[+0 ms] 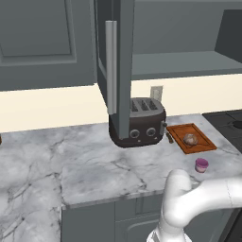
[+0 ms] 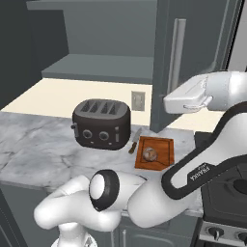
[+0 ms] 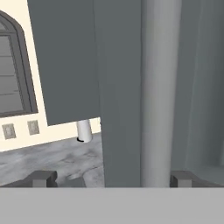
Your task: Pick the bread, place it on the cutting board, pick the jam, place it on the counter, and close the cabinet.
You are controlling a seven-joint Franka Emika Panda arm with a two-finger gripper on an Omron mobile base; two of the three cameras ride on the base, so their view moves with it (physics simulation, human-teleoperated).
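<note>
The bread [image 1: 190, 139] [image 2: 149, 154], a brown lump, lies on the reddish cutting board [image 1: 203, 142] [image 2: 163, 157]. The pink jam [image 1: 202, 165] stands on the marble counter [image 1: 94, 165] [image 2: 38, 144], in front of the board. The cabinet door [image 1: 125, 56] [image 2: 161, 58] [image 3: 118, 87] stands open, edge-on, with its pale bar handle [image 1: 111, 66] [image 2: 178, 53] [image 3: 159, 87]. My gripper [image 3: 113, 178] is open; its two tips flank the door edge and handle, holding nothing. In the right base view my gripper [image 2: 169, 103] hovers by the door below the handle.
A dark toaster [image 1: 137, 123] [image 2: 101, 124] sits left of the board, under the open cabinet shelf [image 1: 179, 66] [image 2: 96, 67]. A stove [image 1: 227, 118] [image 2: 231, 188] borders the counter on the right. A white cylinder [image 3: 84, 131] stands on the counter beyond the door.
</note>
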